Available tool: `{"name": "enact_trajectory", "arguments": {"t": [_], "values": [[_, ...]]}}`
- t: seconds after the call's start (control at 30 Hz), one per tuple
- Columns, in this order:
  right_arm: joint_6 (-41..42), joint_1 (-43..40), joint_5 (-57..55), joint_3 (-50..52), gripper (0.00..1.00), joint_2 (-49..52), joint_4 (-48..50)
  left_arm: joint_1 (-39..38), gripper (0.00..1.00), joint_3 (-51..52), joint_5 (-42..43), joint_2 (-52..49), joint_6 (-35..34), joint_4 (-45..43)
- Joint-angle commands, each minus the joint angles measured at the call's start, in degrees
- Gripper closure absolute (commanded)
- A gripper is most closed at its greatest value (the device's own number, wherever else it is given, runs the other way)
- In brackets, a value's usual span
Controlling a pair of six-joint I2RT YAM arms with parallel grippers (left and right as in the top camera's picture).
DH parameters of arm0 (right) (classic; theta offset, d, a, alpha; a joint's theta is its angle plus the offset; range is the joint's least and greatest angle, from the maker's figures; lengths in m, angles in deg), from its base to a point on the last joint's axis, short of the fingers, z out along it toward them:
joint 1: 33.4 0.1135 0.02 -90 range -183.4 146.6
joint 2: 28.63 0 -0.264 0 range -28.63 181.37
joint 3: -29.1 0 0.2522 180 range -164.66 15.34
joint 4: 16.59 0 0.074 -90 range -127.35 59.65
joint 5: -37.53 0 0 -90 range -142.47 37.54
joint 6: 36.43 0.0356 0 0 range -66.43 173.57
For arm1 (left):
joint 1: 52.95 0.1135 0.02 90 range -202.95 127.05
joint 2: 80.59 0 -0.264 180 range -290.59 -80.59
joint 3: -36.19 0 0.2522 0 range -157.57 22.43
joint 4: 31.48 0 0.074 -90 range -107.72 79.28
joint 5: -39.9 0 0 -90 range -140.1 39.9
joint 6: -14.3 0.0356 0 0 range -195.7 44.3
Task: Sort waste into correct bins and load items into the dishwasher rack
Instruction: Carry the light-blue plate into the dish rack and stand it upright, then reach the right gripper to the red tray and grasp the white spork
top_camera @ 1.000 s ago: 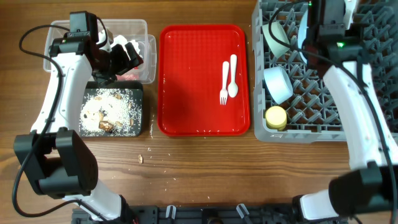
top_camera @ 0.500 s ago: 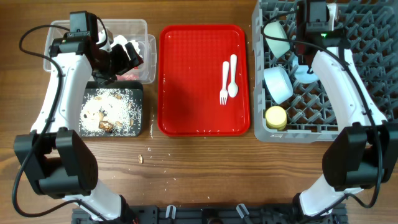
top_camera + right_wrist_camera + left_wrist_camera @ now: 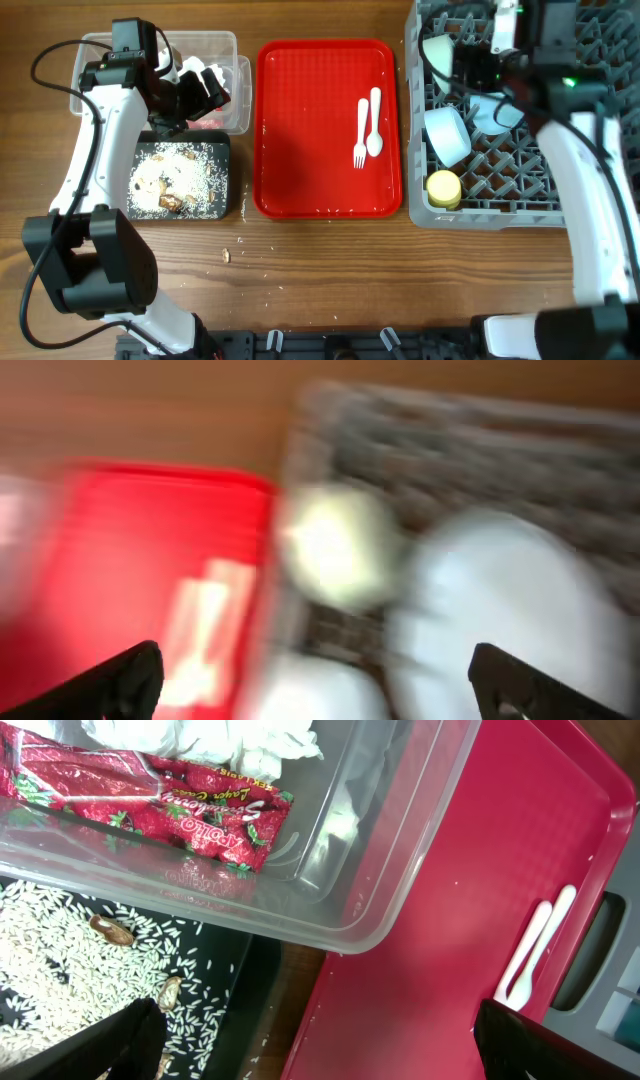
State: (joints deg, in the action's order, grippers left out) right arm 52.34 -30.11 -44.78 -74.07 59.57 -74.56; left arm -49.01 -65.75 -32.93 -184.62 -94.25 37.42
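My left gripper (image 3: 205,88) hangs open over the clear tub (image 3: 100,95), nothing between its fingers (image 3: 115,1040). Inside the tub lies the red-printed wrapper (image 3: 170,800) with crumpled white paper (image 3: 200,735). Rice and brown scraps cover the black tray (image 3: 222,150). My right gripper (image 3: 470,68) is open and empty above the dishwasher rack (image 3: 590,120); its wrist view is motion-blurred. The rack holds a pale green bowl (image 3: 440,55), a pale blue bowl (image 3: 447,135), a pale blue plate (image 3: 495,112) and a yellow cup (image 3: 443,187). A white spoon (image 3: 374,125) and fork (image 3: 361,135) lie on the red tray (image 3: 310,130).
A few crumbs (image 3: 226,255) and rice grains lie on the wooden table in front of the black tray. The red tray sits between the bins and the rack, almost touching both.
The right gripper has gone from shut to wide open and let go of the pale blue plate, which now rests in the rack. The left arm has not moved.
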Motion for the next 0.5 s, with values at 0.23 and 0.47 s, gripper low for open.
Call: {"name": "enact_trajectory", "arguments": {"t": [0.23, 0.47], "values": [[21.5, 14.4, 1.2, 0.7, 0.19, 9.8, 2.9, 0.3, 0.0, -0.2, -0.3, 0.2, 0.1, 0.0], [26.0, 18.9, 1.7, 0.7, 0.27, 23.1, -3.8, 0.3, 0.0, -0.2, -0.3, 0.2, 0.1, 0.0]]}}
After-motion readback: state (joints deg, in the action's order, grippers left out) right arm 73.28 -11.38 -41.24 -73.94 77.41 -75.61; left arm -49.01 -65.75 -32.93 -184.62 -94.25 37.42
